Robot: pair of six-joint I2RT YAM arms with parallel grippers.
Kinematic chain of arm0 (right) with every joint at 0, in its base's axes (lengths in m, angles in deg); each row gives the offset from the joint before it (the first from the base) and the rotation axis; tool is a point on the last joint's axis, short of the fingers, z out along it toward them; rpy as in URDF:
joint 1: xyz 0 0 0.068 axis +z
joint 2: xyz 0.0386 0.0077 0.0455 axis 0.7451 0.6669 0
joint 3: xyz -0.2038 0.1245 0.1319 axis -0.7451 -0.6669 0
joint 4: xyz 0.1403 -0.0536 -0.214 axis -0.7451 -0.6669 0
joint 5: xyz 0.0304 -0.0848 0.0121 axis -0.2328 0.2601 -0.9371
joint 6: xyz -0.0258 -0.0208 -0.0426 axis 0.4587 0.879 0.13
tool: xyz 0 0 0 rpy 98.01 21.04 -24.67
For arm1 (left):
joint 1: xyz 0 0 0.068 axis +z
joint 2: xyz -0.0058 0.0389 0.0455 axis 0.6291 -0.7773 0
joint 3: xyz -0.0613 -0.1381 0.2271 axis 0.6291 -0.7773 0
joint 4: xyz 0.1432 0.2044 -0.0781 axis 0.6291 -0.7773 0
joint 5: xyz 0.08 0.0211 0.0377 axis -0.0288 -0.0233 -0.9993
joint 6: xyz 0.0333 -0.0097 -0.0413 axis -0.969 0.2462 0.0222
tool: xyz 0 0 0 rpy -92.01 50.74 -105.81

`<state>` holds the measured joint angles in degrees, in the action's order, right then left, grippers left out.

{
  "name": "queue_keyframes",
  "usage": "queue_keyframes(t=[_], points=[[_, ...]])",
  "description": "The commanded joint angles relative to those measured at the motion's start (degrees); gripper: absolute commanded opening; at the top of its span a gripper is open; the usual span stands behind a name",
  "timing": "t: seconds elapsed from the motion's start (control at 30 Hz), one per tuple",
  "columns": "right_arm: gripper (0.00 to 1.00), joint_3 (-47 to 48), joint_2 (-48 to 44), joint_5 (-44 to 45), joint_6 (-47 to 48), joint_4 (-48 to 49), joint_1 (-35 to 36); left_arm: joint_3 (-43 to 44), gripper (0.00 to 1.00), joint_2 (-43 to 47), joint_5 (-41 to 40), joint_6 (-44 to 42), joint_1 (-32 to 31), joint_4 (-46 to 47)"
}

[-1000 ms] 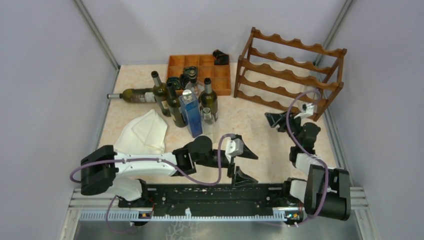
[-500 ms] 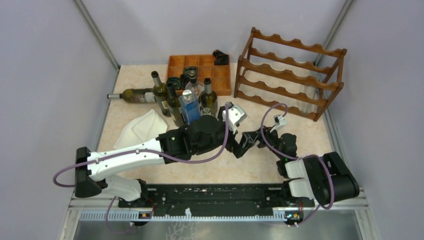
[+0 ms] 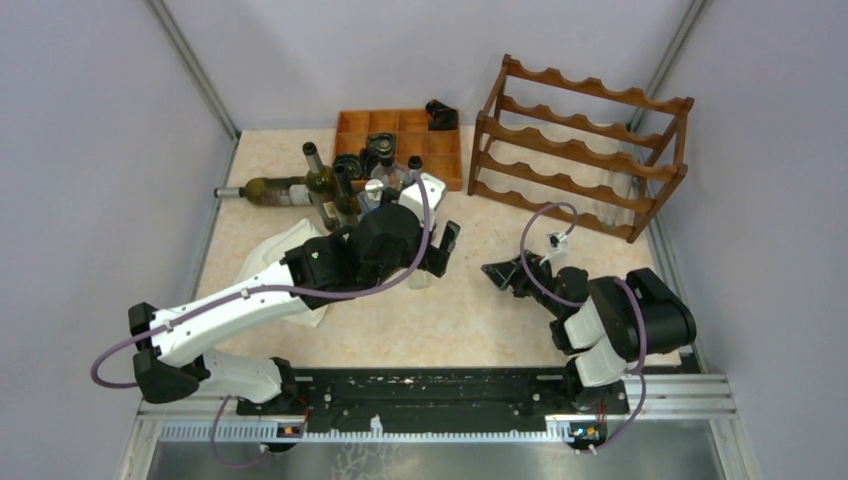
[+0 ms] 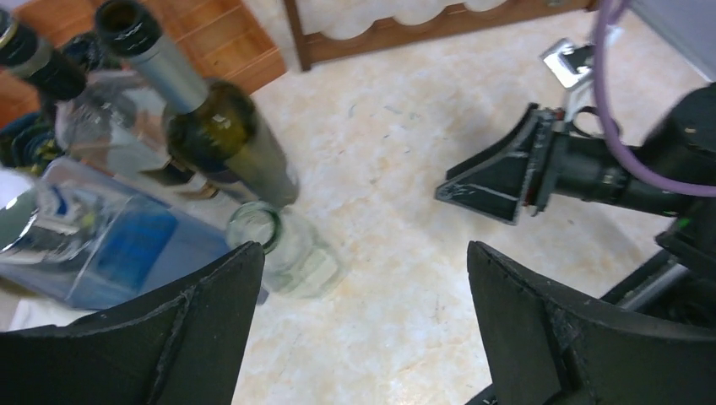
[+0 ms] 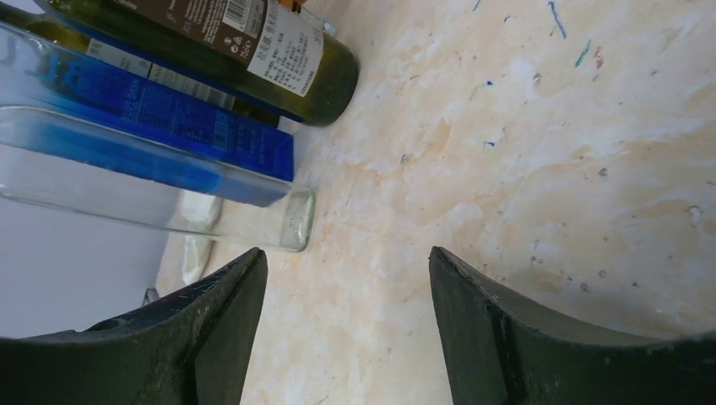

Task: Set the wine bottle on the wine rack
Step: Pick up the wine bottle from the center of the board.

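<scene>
Several green wine bottles stand in a cluster at the back left; one upright wine bottle (image 4: 221,131) is just ahead and left of my left gripper (image 4: 363,253), which is open and empty over bare table. In the top view this gripper (image 3: 440,255) sits at the cluster's right edge and the arm hides part of it. Another wine bottle (image 3: 275,188) lies on its side at the far left. My right gripper (image 3: 498,272) is open and empty, low over the table, pointing left at a labelled wine bottle (image 5: 253,38). The wine rack (image 3: 580,150) stands at the back right with a clear glass bottle in it.
A square blue-and-clear bottle (image 5: 160,118) and a small clear glass jar (image 4: 287,249) stand beside the wine bottles. An orange-brown compartment tray (image 3: 395,125) holds dark items at the back. A white cloth (image 3: 275,262) lies under my left arm. Grey walls close both sides.
My left arm has swung from the front of the table back to the bottle cluster. My right gripper has come away from the rack, moving left toward the middle.
</scene>
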<state>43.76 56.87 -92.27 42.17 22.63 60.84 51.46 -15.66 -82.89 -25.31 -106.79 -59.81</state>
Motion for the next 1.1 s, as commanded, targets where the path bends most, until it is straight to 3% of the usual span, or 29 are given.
queue_keyframes(t=[0.0,0.2,0.27,0.3,0.57,1.07], points=[[0.70,-0.30,4.14,-4.42,-5.73,15.16,-0.83,-2.23,0.95,2.36,-2.13,3.70,4.12,-2.49],[0.79,-1.50,7.05,-8.20,-10.66,24.33,-4.29,-5.11,0.90,2.18,-1.96,4.05,8.28,1.93],[0.95,-1.49,7.13,-8.31,-10.76,24.40,-4.49,-5.45,0.89,1.05,-2.73,3.57,8.48,3.05],[0.98,-1.49,7.16,-8.23,-10.69,24.31,-4.51,-5.39,0.88,0.34,-3.55,3.43,8.55,3.22],[0.98,-1.50,7.37,-7.51,-10.24,24.36,-4.49,-5.22,0.76,-3.52,-4.96,3.33,9.01,5.05],[0.98,-1.49,6.58,-7.54,-10.07,24.50,-4.50,-5.38,0.64,-8.75,-4.53,2.36,9.81,5.66]])
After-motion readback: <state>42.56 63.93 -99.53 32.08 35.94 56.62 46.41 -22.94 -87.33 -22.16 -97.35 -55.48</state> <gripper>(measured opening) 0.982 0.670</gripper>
